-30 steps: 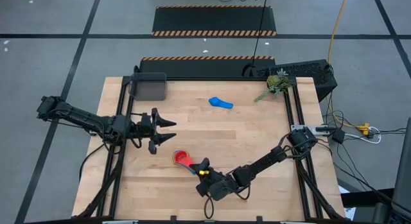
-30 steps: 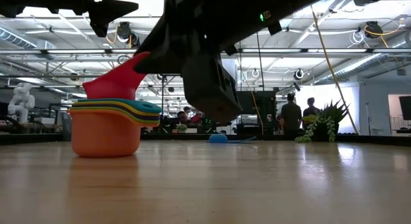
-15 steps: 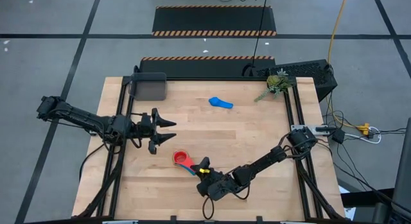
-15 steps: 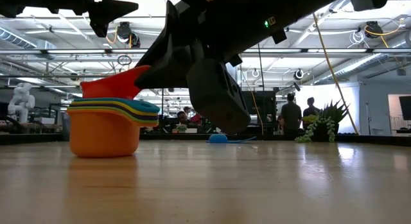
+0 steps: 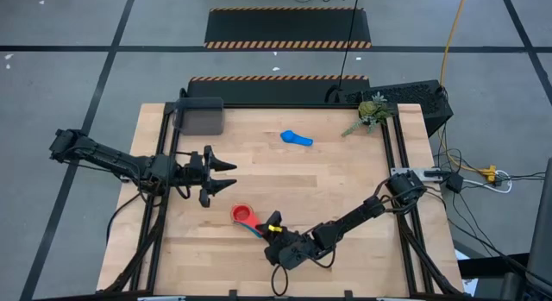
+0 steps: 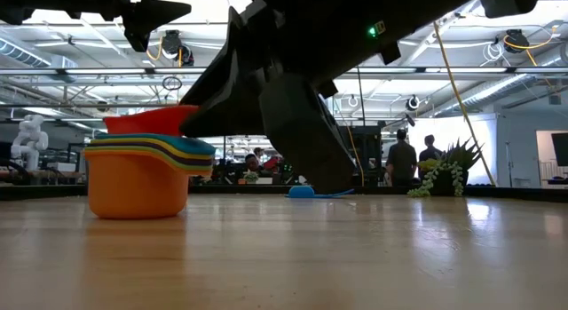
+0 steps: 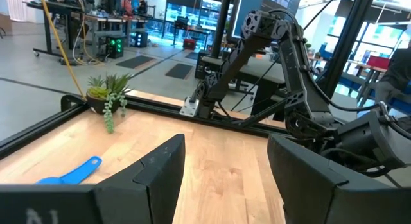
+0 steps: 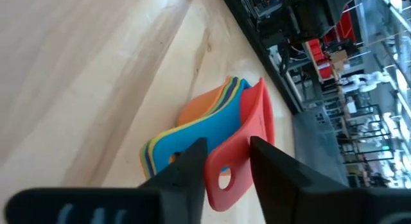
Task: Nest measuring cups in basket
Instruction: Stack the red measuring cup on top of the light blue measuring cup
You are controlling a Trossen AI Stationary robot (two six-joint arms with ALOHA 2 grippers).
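Right jaws [image 8: 226, 161]: parting around red cup's handle [image 8: 241, 166], atop nested stack [image 5: 244, 215]. Left jaws [image 5: 226, 174]: open, idle. Next: light blue cup [image 5: 297, 138].

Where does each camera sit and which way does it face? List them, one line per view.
High view: overhead, straight down on the table; both arms, left gripper open.
Low view: table height, facing the room; the stack of cups beside a dark arm.
Left wrist view: past its own fingers toward the light blue cup and plant.
Right wrist view: its fingers flank the red cup's handle.
Shared: the stack, in the low and right wrist views.
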